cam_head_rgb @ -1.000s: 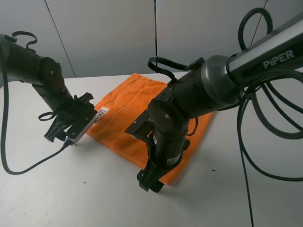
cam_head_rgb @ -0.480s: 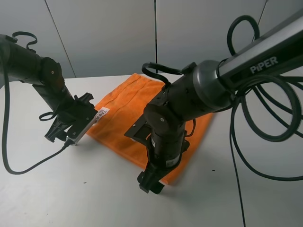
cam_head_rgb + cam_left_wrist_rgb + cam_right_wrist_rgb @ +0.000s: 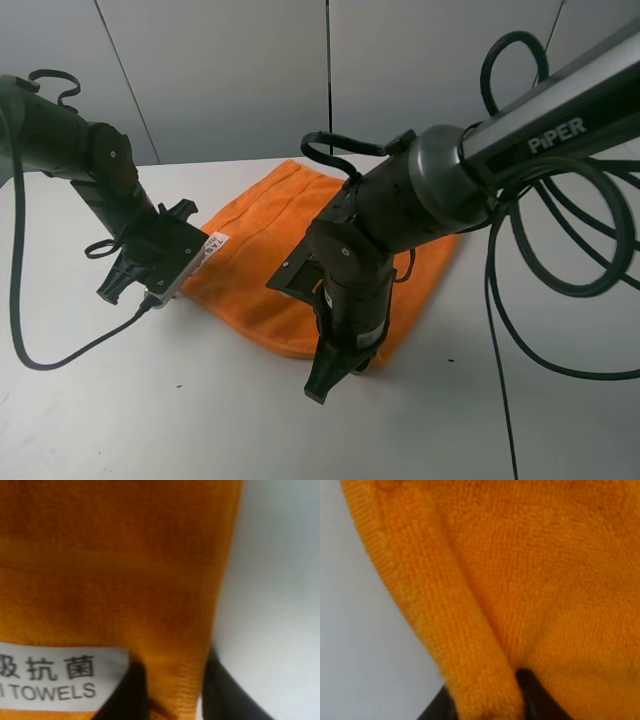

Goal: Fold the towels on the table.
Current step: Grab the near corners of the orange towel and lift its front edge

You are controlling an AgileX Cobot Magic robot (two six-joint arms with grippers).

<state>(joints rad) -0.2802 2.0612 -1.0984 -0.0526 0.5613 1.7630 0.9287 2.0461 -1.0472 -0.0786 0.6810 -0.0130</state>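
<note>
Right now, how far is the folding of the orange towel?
Done: no fold shows yet; the towel lies mostly spread on the table. In hand: the left jaws pinch the hem beside the label, and the right jaws pinch the near corner. Remaining: carry those edges over and lay them down.

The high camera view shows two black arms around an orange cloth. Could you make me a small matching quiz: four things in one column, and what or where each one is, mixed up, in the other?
Things:
1. towel
2. label
3. left gripper
4. right gripper

Descriptions:
A. shut on the cloth's edge right beside the printed tag
B. white, with dark printed lettering
C. orange, spread on the white table
D. shut on a fold at the cloth's edge nearest the high camera

Pairs: 1-C, 2-B, 3-A, 4-D
</note>
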